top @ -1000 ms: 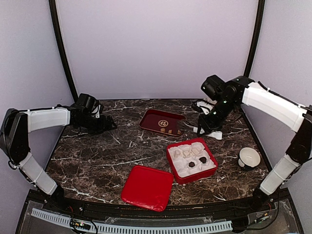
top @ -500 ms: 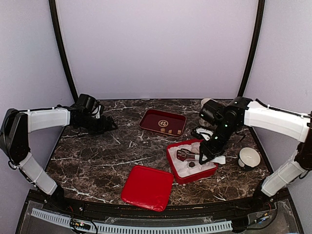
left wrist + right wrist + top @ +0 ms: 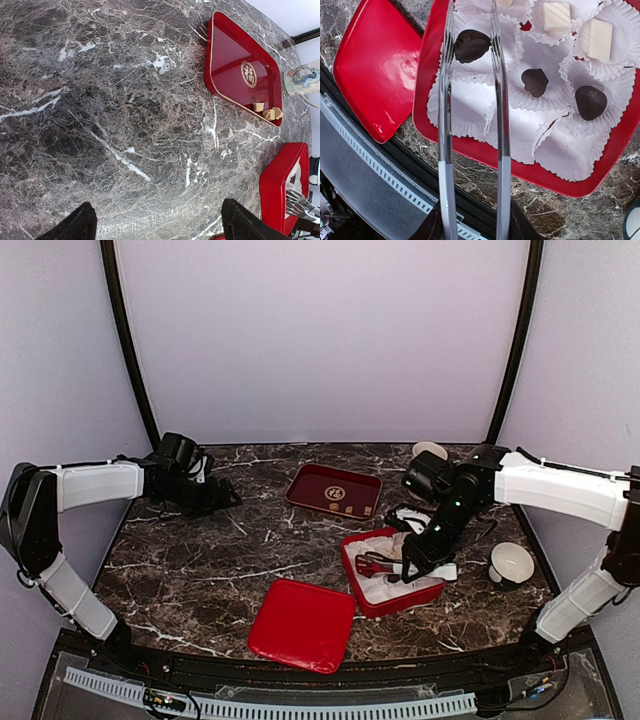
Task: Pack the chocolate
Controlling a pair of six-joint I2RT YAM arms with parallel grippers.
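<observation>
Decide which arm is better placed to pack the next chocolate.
Right: the right fingers hold the tongs, a dark chocolate between them, over the red box. The left fingers hang open, far across the table.

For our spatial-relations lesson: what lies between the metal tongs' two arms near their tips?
A dark brown chocolate in a white paper cup lies between the arms of the metal tongs, shown in the right wrist view.

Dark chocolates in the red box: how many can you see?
3 dark chocolates: one between the tongs, a heart-shaped one centrally, one nearer the right rim. The box runs past the frame, so more may be hidden.
</observation>
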